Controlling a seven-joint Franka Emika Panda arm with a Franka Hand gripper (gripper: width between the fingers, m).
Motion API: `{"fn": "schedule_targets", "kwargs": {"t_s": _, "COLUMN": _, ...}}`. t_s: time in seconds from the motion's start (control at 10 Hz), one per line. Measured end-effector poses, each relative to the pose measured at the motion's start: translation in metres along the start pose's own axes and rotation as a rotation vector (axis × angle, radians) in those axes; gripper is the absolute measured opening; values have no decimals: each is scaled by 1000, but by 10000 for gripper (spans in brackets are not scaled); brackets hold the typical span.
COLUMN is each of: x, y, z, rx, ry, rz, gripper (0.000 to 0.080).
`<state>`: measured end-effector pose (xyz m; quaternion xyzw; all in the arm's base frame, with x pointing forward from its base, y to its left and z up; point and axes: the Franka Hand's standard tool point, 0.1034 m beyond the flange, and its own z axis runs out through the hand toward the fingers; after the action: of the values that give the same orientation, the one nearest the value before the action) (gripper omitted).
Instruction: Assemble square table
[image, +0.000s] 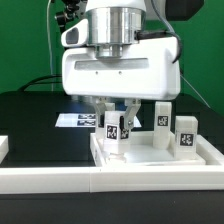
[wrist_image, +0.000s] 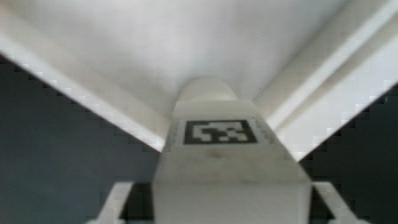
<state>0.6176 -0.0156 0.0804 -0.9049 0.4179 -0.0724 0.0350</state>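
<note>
The white square tabletop (image: 150, 160) lies at the front with its raised rim up. Four white tagged legs stand in it. One leg (image: 113, 128) is between my fingers, near the tray's corner on the exterior view's left. My gripper (image: 113, 120) hangs straight down over it, shut on this leg. Two more legs (image: 160, 117) (image: 186, 130) stand apart on the exterior view's right. In the wrist view the held leg (wrist_image: 219, 132) fills the middle, with my gripper (wrist_image: 219, 205) flanking it and the tabletop (wrist_image: 196, 40) behind it.
The marker board (image: 72, 120) lies flat on the black table (image: 40, 130) behind the tabletop. A long white rail (image: 60, 180) runs along the front edge. Another white piece (image: 3, 147) shows at the exterior view's left border.
</note>
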Motion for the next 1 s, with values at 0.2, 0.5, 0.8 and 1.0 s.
{"fn": "schedule_targets", "kwargs": {"t_s": 0.2, "x": 1, "y": 1, "z": 0, "rx": 12, "ry": -6, "rz": 170, "gripper": 288}}
{"fn": "schedule_targets", "kwargs": {"t_s": 0.5, "x": 1, "y": 2, "z": 1, "rx": 11, "ry": -15, "rz": 419, "gripper": 288}}
{"fn": "schedule_targets", "kwargs": {"t_s": 0.8, "x": 4, "y": 7, "z": 1, "rx": 9, "ry": -36, "rz": 615, "gripper": 290}}
{"fn": "schedule_targets", "kwargs": {"t_s": 1.0, "x": 6, "y": 7, "z": 1, "rx": 20, "ry": -32, "rz": 684, "gripper": 290}}
